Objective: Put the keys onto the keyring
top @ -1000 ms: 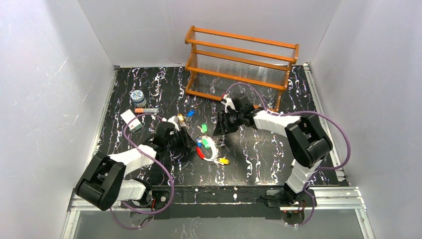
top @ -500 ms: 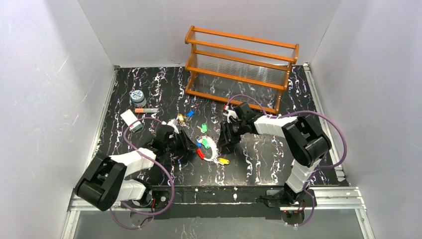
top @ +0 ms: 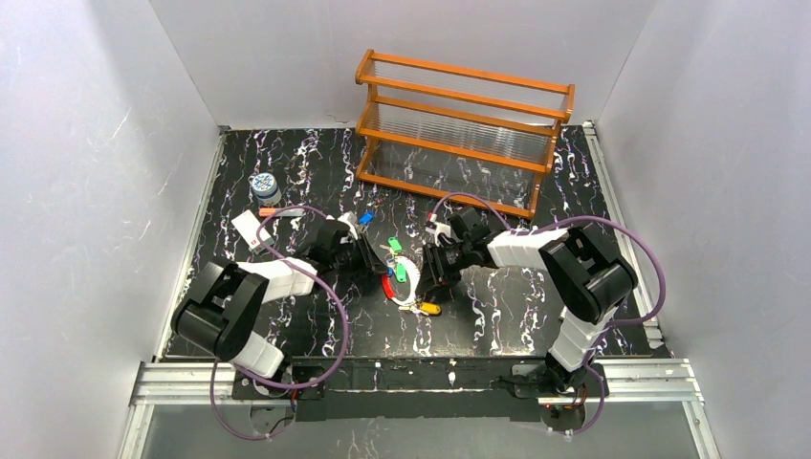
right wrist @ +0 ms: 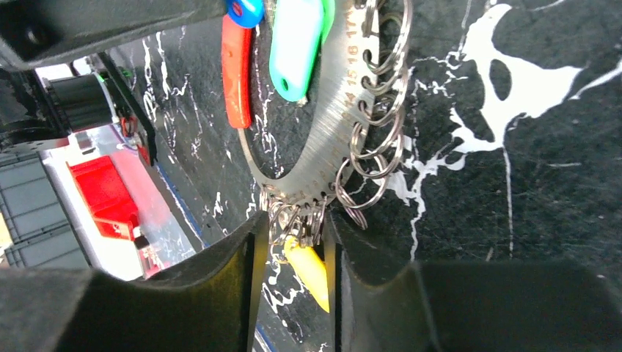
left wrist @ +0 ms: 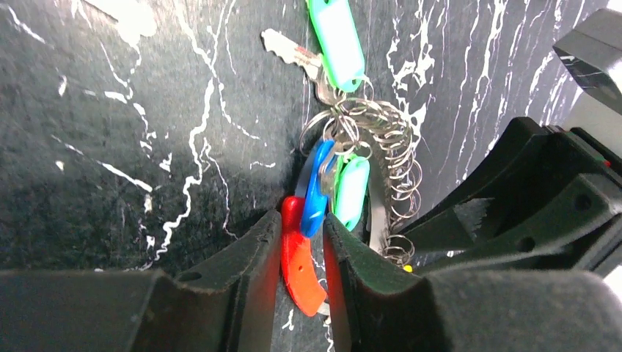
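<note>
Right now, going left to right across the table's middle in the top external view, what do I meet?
white rectangular card → left gripper → thin silvery metal keyring with its curved red piece → right gripper

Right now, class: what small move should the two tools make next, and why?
Probably close both: the left tool straddles the red piece on the keyring, the right tool straddles its small rings and the yellow key, neither visibly clamped.

Shiny metal keyring (right wrist: 334, 95); glossy plastic keys (right wrist: 297, 44)
</note>
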### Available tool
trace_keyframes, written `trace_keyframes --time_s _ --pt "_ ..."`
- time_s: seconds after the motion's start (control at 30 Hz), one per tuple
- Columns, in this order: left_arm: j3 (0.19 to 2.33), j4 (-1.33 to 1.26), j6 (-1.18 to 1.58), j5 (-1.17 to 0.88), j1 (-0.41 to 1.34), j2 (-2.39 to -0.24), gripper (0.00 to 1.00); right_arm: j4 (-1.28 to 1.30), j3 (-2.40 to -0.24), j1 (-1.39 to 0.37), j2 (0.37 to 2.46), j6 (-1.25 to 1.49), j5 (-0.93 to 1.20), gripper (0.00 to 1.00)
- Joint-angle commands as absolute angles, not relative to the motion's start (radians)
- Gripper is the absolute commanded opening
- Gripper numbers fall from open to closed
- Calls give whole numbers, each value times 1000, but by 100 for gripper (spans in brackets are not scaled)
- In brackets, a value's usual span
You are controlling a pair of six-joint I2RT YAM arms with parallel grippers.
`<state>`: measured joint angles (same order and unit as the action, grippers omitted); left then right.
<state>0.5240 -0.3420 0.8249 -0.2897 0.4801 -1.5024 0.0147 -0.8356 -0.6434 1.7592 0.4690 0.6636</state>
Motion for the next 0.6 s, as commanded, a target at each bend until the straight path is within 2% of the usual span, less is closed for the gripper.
trace_keyframes --time_s 0.0,0.2,0.57 --pt "581 -233 751 -237 482 -1502 27 44 -870 -646 1707 446 607 46" --pt "537 -191 755 -212 482 -1393 31 124 -881 -646 1636 398 502 60" --pt "353 -300 870 -260 527 -1219 32 204 -920 -710 1539 376 484 58"
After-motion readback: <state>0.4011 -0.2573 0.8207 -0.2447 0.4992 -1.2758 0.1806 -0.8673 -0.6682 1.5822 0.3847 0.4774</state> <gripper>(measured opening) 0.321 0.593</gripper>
